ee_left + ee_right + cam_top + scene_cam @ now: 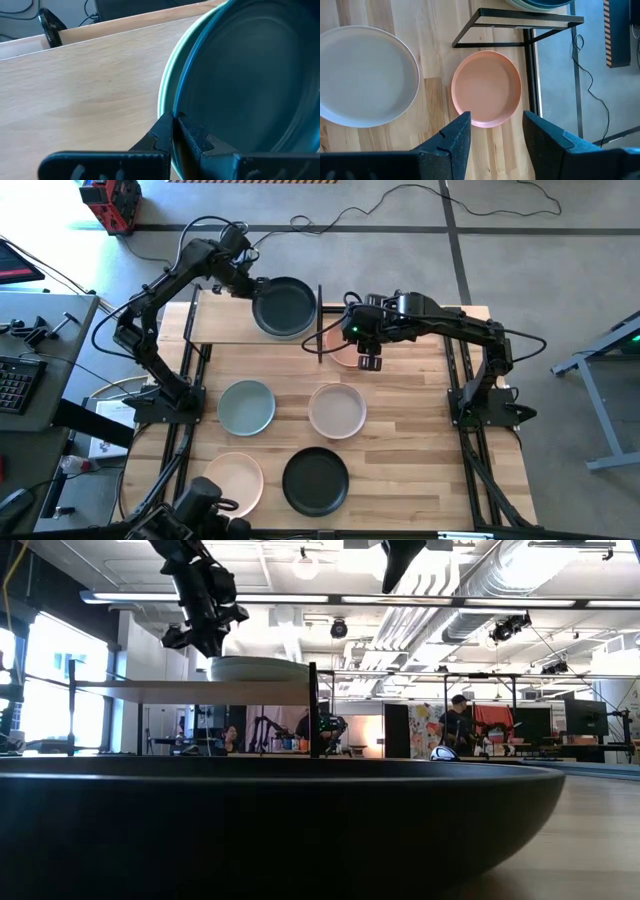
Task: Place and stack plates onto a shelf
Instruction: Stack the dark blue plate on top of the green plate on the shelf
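Salmon plate point(486, 89) lies below the spread right hand point(492, 145), untouched.

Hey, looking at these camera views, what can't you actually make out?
- High view: salmon plate partly hidden under the right gripper.
- Low view: tabletop blocked by the near black plate.
- Left wrist view: how many plates sit beneath the dark plate on the shelf; edge cuts them off.

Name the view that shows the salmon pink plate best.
The right wrist view: the salmon pink plate lies whole between the open right gripper fingers. The high view shows only an edge under the arm; the low and left wrist views show nothing.
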Controlling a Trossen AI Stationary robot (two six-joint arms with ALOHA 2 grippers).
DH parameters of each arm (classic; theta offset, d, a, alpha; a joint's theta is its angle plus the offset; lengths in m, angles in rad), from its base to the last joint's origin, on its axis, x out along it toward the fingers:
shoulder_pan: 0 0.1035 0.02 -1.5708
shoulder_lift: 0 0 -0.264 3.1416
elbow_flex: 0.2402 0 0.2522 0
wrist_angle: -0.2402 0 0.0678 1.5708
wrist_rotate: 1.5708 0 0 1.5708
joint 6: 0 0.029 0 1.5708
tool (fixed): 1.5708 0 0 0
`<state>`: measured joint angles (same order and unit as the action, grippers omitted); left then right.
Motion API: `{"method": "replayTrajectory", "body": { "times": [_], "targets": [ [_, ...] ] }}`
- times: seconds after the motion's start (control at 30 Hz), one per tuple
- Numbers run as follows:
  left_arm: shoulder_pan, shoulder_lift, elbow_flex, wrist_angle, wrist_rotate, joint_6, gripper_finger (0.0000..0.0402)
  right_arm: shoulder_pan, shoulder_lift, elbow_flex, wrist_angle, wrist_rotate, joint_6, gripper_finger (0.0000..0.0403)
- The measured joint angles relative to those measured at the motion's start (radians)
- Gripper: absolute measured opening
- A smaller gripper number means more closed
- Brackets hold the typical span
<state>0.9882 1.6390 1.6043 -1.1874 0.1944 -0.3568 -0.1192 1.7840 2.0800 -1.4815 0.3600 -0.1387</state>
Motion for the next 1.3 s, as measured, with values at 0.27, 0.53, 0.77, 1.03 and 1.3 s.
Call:
{"method": "replayTrajectory", "body": {
  "times": [0.27, 0.53, 0.77, 1.03, 1.3],
  "targets": [
    [0.0, 0.0, 0.0, 0.001, 0.006, 0.001, 0.0006, 0.0, 0.0, 0.0, 0.0, 0.0, 0.003, 0.0158],
    [0.0, 0.0, 0.0, 0.013, 0.014, -0.052, 0.0006, 0.0, 0.0, 0.0, 0.0, 0.0, 0.004, 0.0158],
    [0.0, 0.0, 0.0, 0.013, 0.021, -0.076, 0.0019, 0.0, 0.0, 0.0, 0.004, 0.0, 0.004, 0.0158],
    [0.0, 0.0, 0.0, -0.004, 0.028, -0.137, 0.0067, 0.002, 0.0, 0.0, 0.01, 0.0, 0.008, 0.0158],
    [0.0, -0.001, 0.018, -0.005, 0.071, -0.156, 0.008, 0.002, 0.0, 0.0, 0.005, 0.0, 0.007, 0.0158]
  ]
}}
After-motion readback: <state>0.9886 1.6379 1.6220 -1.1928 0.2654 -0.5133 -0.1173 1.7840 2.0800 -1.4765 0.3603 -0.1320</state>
